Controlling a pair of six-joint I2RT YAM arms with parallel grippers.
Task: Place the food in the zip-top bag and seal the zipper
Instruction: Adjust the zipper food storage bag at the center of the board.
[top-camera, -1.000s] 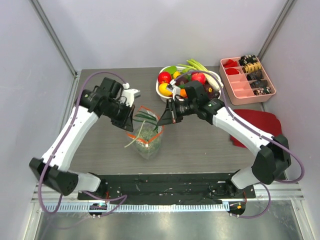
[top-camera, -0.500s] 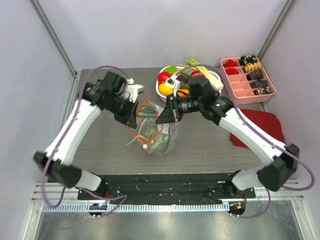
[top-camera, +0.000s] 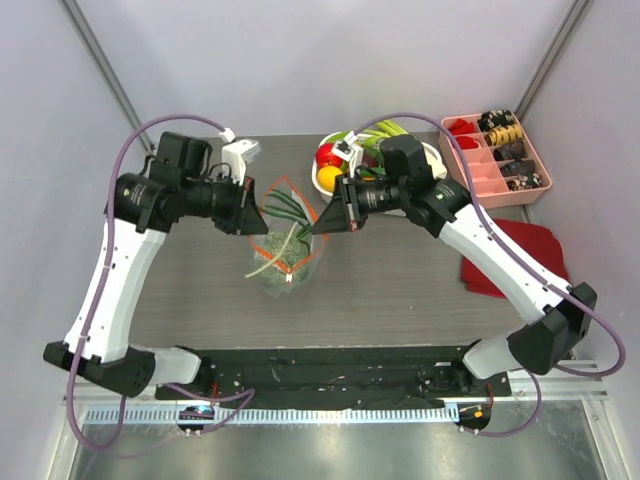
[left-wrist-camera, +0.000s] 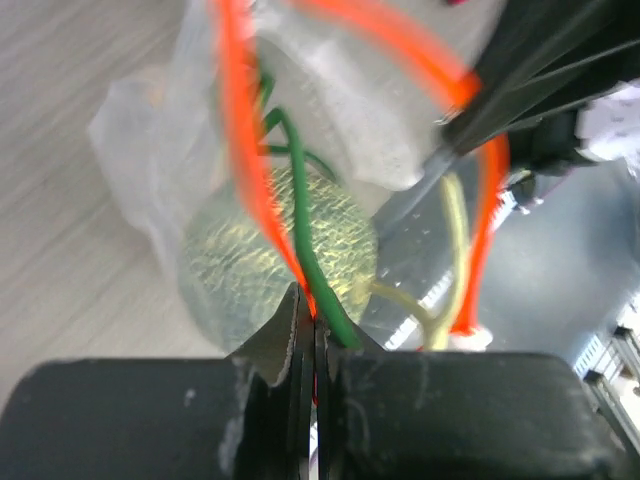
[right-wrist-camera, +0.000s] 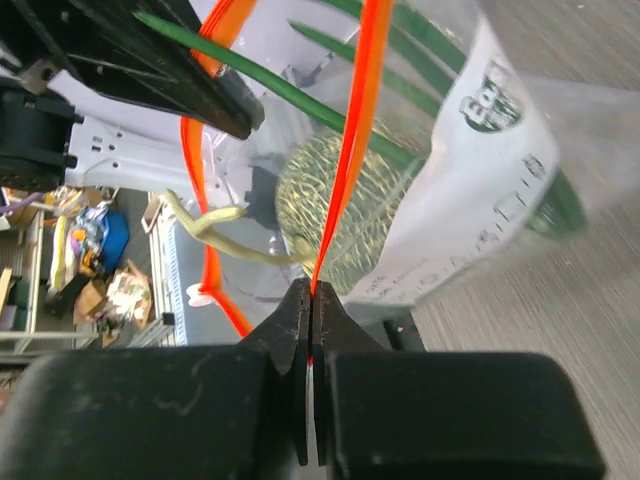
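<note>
The zip-top bag (top-camera: 284, 258) hangs between my two grippers, lifted off the table, with its mouth pulled wide. It holds a round grey-green broccoli-like head (top-camera: 286, 266) and long green stalks (top-camera: 287, 208) that stick out of the mouth. My left gripper (top-camera: 252, 222) is shut on the orange-red zipper (left-wrist-camera: 236, 130) at the left rim. My right gripper (top-camera: 319, 228) is shut on the zipper strip (right-wrist-camera: 352, 160) at the right rim. The head shows through the plastic in the left wrist view (left-wrist-camera: 262, 262) and in the right wrist view (right-wrist-camera: 335, 205). The white printed patch (right-wrist-camera: 478, 190) faces the right wrist camera.
A white bowl (top-camera: 324, 184) of toy produce, with a red fruit (top-camera: 328, 154), stands at the back centre behind the right arm. A pink divided tray (top-camera: 480, 178) sits at the back right. A dark red cloth (top-camera: 515, 250) lies to the right.
Both grippers have risen and drawn back with the bag rim. The bag has come up off the table and shifted left, and its mouth is stretched wider.
</note>
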